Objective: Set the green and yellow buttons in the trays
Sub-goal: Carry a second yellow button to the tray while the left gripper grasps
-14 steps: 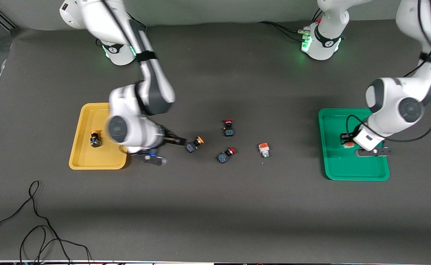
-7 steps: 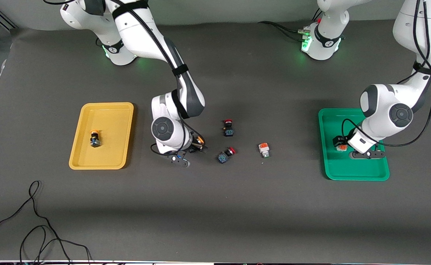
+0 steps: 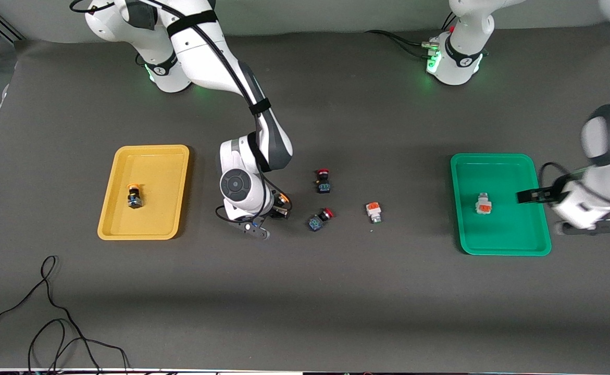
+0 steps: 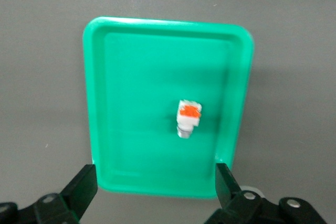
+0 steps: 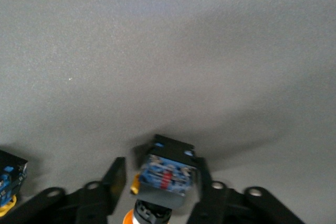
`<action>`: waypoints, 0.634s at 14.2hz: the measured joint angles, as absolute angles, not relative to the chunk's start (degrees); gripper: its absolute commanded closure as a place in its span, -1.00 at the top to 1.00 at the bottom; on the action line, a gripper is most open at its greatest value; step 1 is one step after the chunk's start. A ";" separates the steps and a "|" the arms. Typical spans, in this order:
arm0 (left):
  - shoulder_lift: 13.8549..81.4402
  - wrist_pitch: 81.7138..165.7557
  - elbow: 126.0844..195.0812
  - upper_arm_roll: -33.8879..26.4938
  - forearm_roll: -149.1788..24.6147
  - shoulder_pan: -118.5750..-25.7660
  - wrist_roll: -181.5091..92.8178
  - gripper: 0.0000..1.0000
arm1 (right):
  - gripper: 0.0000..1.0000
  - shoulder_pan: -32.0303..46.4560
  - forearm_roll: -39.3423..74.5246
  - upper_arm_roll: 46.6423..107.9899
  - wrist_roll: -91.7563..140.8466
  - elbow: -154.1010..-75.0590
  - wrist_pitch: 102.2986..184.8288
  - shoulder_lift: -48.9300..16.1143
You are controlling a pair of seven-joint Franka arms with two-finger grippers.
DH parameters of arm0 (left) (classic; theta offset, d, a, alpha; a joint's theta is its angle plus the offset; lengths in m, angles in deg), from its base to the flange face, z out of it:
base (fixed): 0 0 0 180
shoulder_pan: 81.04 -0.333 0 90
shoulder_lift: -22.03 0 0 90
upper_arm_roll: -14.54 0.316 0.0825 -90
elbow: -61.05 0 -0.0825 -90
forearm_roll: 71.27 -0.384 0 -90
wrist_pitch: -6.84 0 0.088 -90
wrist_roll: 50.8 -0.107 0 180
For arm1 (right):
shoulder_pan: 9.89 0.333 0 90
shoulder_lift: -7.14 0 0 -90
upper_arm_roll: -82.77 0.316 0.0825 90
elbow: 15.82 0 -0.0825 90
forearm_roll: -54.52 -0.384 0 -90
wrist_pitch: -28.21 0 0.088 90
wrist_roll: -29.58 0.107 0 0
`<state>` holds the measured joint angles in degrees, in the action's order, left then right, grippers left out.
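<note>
My right gripper (image 3: 272, 214) is low at the table's middle, open, with one finger on each side of a yellow-capped black-blue button (image 3: 282, 198). In the right wrist view this button (image 5: 167, 174) sits between the fingers (image 5: 115, 182), touching one, with a gap at the other. A second yellow-capped button (image 3: 135, 196) lies in the yellow tray (image 3: 127, 229). A white-bodied button with an orange block (image 3: 483, 203) lies in the green tray (image 3: 492, 245), also seen in the left wrist view (image 4: 188, 118). My left gripper (image 3: 562, 211) is open and empty over that tray's rim (image 4: 157, 190). Another white button (image 3: 373, 212) lies on the table.
Two red-capped black-blue switches (image 3: 323, 180) (image 3: 319, 219) lie on the dark mat between the right gripper and the loose white button. A black cable (image 3: 49, 312) lies loose near the front camera's edge, at the right arm's end.
The right arm swung from the yellow tray to the yellow-capped button and set its fingers around it. The left gripper let go of the white button in the green tray and pulled away.
</note>
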<state>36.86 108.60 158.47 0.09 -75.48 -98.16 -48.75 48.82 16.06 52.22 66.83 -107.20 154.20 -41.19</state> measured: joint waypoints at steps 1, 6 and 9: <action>36.48 105.92 155.69 -0.35 -73.50 -98.00 -48.45 1.00 | -1.00 48.82 16.05 52.29 66.95 -107.19 154.21 -41.19; 36.51 104.96 152.60 -5.47 -70.57 -91.10 -34.60 1.00 | -1.00 44.88 16.04 51.51 66.58 -103.04 147.10 -40.14; 37.72 108.03 152.62 -6.40 -70.72 -82.41 -26.77 1.00 | -1.00 37.05 16.08 49.61 59.46 -97.66 133.49 -36.21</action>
